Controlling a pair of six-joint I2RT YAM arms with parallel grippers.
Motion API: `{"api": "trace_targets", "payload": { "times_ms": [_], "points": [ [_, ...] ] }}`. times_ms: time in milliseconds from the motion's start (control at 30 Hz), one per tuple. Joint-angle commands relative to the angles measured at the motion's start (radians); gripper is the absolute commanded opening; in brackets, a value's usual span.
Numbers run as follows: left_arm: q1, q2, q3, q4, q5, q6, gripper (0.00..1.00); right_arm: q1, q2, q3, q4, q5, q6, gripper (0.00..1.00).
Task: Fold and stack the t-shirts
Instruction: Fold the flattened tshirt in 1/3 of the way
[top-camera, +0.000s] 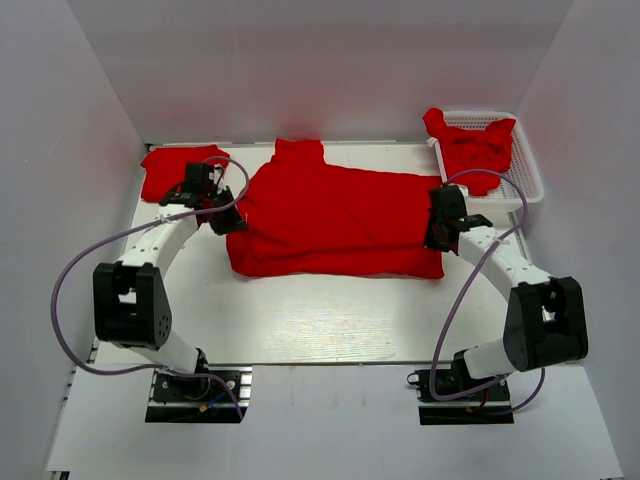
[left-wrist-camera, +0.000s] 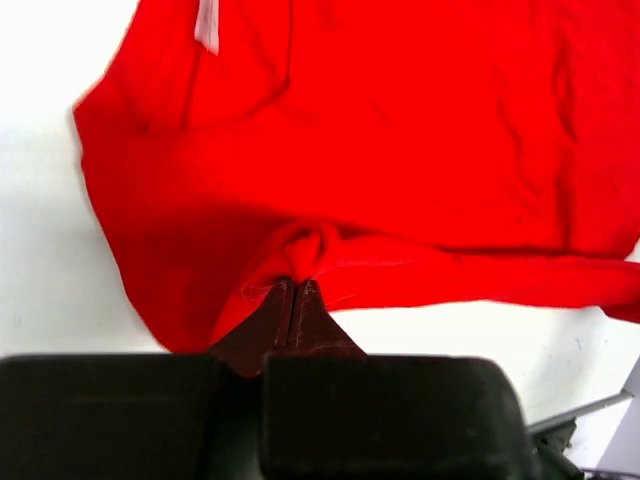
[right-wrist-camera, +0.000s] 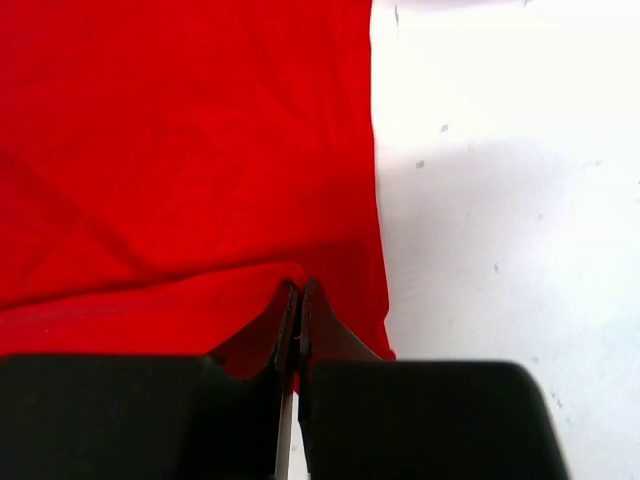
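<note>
Red t-shirt, short-sleeved, of soft matte fabric: plain and shallowly creased, it lies spread across the middle of the table with one sleeve pointing to 12 o'clock and a straight edge at 3 o'clock.
Black two-finger left gripper: the jaws are pressed together on a puckered ridge of cloth at the shirt's 9 o'clock edge.
Black two-finger right gripper: the jaws are closed tight on the cloth just inside the 3 o'clock edge, near its nearer corner.
Small white tag: a pale strip on the cloth beyond the left pinch.
White-and-black arms: the elbows are bowed outward and the forearms angle inward to the shirt's two ends, with the wrists low over the table.
Smooth white table: flat, with faint specks beside the right grip.
Folded red t-shirt: a flat rectangle at 10 o'clock, near the left gripper.
White plastic mesh basket: rectangular, at 2 o'clock.
Crumpled red t-shirts: heaped in the basket, with cloth hanging over its far left corner.
</note>
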Motion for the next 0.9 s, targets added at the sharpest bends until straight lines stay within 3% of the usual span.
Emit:
{"api": "trace_targets", "payload": {
  "times_ms": [0, 300, 833, 867],
  "points": [
    [0.013, 0.032, 0.053, 0.036, -0.002, 0.023, 0.00, -0.016, 0.026, 0.066, 0.069, 0.029, -0.041, 0.00],
    [0.004, 0.098, 0.128, 0.182, -0.084, 0.004, 0.00, -0.030, 0.101, 0.086, 0.154, -0.036, -0.120, 0.00],
    [-0.005, 0.354, 0.260, 0.372, -0.013, 0.079, 0.00, -0.053, 0.277, 0.181, 0.269, -0.020, -0.201, 0.00],
    [-0.005, 0.388, 0.277, 0.372, -0.002, 0.096, 0.00, -0.057, 0.288, 0.190, 0.266, -0.022, -0.213, 0.04]
  ]
}}
